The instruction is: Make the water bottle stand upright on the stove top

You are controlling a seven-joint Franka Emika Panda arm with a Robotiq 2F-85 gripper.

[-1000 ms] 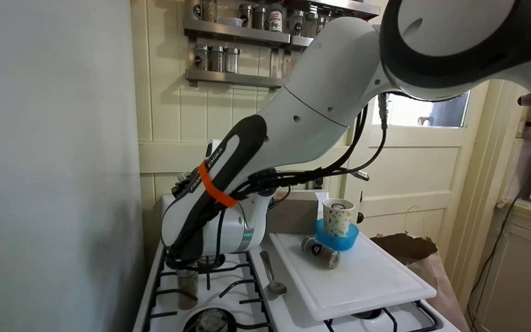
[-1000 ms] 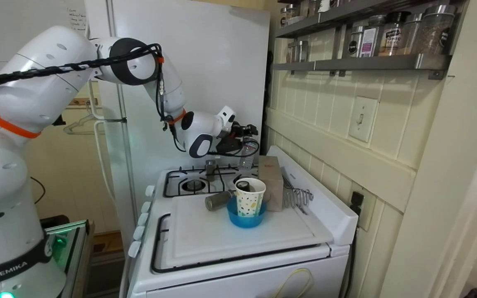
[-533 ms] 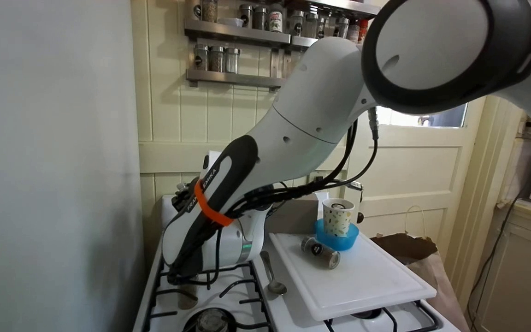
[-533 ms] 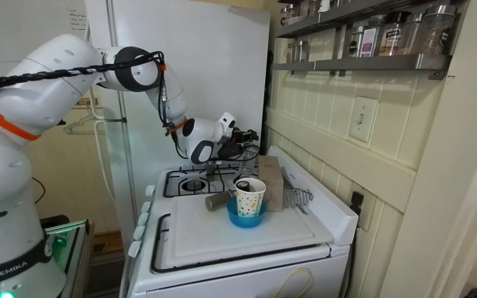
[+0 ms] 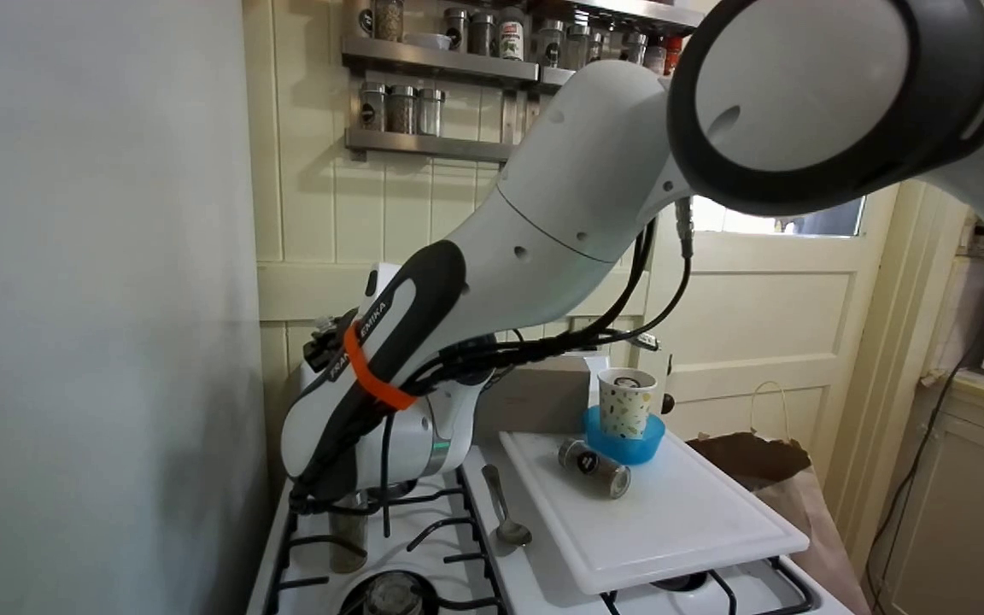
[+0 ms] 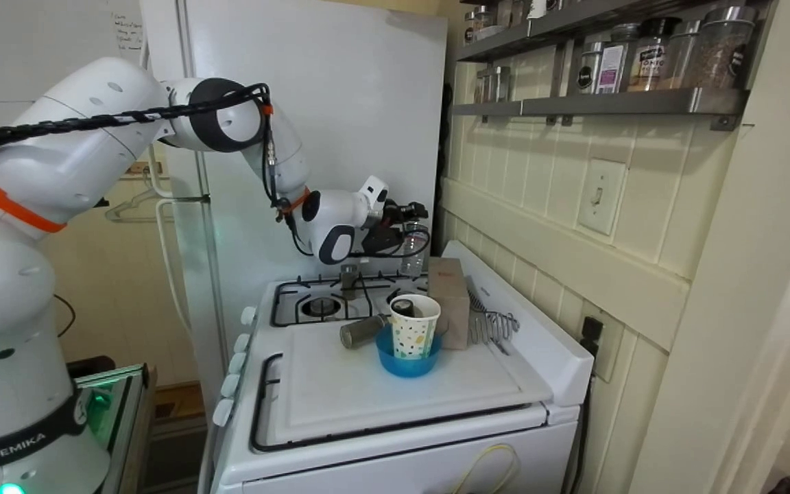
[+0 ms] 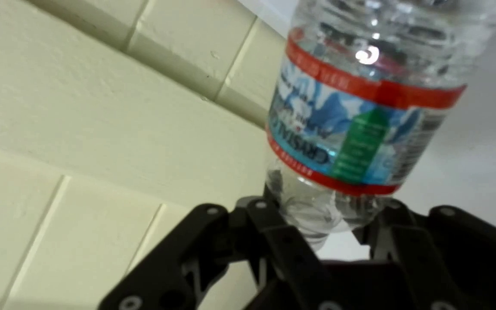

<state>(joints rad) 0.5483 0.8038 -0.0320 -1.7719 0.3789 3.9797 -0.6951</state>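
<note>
My gripper is shut on the water bottle, one finger on each side of its clear end in the wrist view. The bottle has a red, blue and green label. In an exterior view the bottle hangs almost upright below the black gripper. Its lower end is above the back of the stove top, near the brown box and apart from the grates as far as I can tell. In an exterior view showing the stove top, the arm hides the bottle and most of the gripper.
A brown box stands close to the bottle. A spice jar stands on the grates. A white cutting board bears a lying jar and a paper cup in a blue bowl. A spoon lies beside it.
The gripper and bottle went down between the two earlier moments, then came back up by now. The bottle was slightly tilted and is now closer to upright. The other objects have not moved.
</note>
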